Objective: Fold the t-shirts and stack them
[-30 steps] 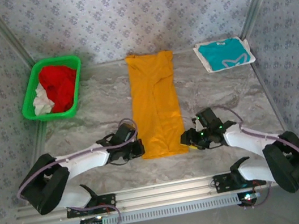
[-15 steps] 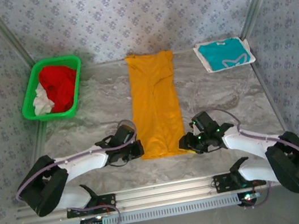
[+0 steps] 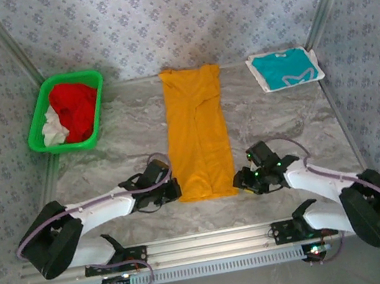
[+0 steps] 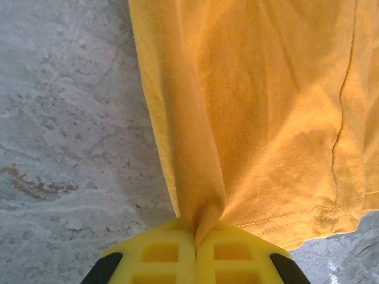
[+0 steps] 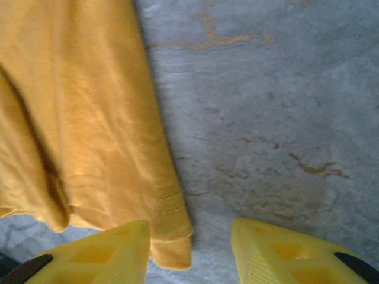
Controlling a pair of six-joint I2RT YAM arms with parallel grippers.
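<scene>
- Now, the step in hand looks like the straightening of the yellow-orange t-shirt [image 3: 198, 133]. It lies as a long narrow strip down the middle of the table [image 3: 121, 124], hem end nearest the arms.
- The left gripper [image 4: 195, 236] is clamped on the near-left hem corner, with cloth bunched between its yellow fingers.
- The right gripper [image 5: 189, 236] stands with its jaws apart around the near-right hem corner (the cloth edge sits beside one finger, nothing pinched yet).
- Next move, as I judge it: close the right jaws on that corner, then open both grippers again, leaving the shirt as a long strip.
- The teal t-shirt [image 3: 284, 68] lies folded at the far right, likely where the stack belongs.
</scene>
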